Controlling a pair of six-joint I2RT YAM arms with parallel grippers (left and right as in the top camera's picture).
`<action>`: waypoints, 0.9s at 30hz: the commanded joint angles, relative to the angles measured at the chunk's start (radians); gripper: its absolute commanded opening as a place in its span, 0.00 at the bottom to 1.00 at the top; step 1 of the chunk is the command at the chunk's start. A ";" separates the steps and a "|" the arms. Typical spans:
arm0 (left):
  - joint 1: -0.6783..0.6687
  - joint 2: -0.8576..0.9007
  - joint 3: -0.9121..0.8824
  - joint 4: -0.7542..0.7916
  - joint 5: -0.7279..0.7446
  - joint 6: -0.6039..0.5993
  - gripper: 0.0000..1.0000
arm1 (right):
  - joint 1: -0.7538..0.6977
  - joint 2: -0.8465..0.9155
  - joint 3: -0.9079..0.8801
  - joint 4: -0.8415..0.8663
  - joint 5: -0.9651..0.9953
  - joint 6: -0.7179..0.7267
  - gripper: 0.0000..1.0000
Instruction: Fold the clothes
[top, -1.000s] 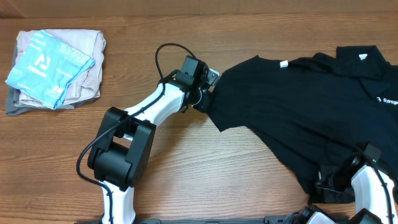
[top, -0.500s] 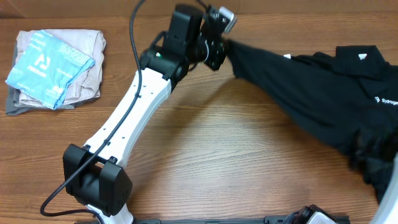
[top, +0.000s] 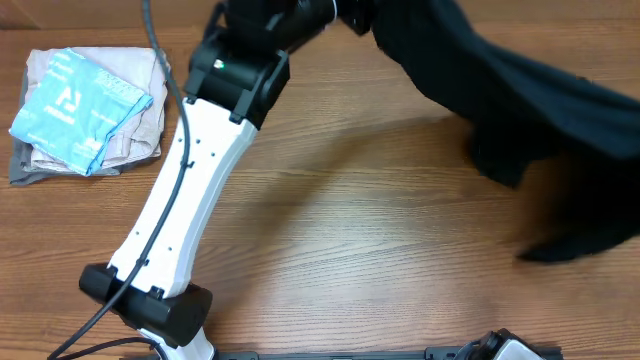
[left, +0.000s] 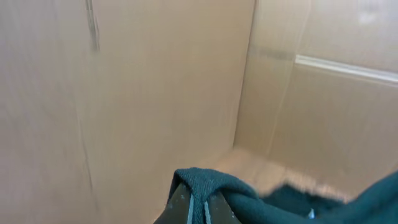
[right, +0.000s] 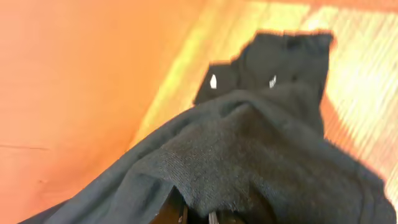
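A large black garment (top: 520, 100) hangs in the air, stretched from the top middle toward the right edge of the overhead view. My left gripper (top: 345, 12) is raised at the top edge and shut on one end of it; in the left wrist view the jaws (left: 199, 208) pinch a fold of the dark cloth (left: 211, 183). My right gripper (right: 198, 216) is shut on the same garment (right: 249, 162), whose cloth drapes over its fingers. That gripper is hidden in the overhead view. Another part of the same garment (right: 273, 62) with small white labels shows below.
A folded pile of beige and light-blue clothes (top: 85, 105) lies at the table's far left. The left arm's white links (top: 190, 170) cross the left middle of the wooden table (top: 350, 230). The right arm's base (top: 500, 345) shows at the bottom edge.
Both grippers have lifted the black garment off the table. The left arm has stretched up and away to the top edge, and the cloth now hangs stretched in the air.
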 joint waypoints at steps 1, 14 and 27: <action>0.022 -0.031 0.122 0.006 0.000 -0.020 0.04 | 0.003 0.032 0.093 -0.002 -0.005 -0.049 0.04; 0.054 -0.006 0.172 -0.156 -0.041 -0.012 0.04 | 0.003 0.151 0.079 -0.118 0.120 -0.070 0.03; 0.048 0.084 0.171 -0.160 -0.045 -0.009 0.04 | 0.003 0.476 0.072 0.113 -0.011 -0.232 0.04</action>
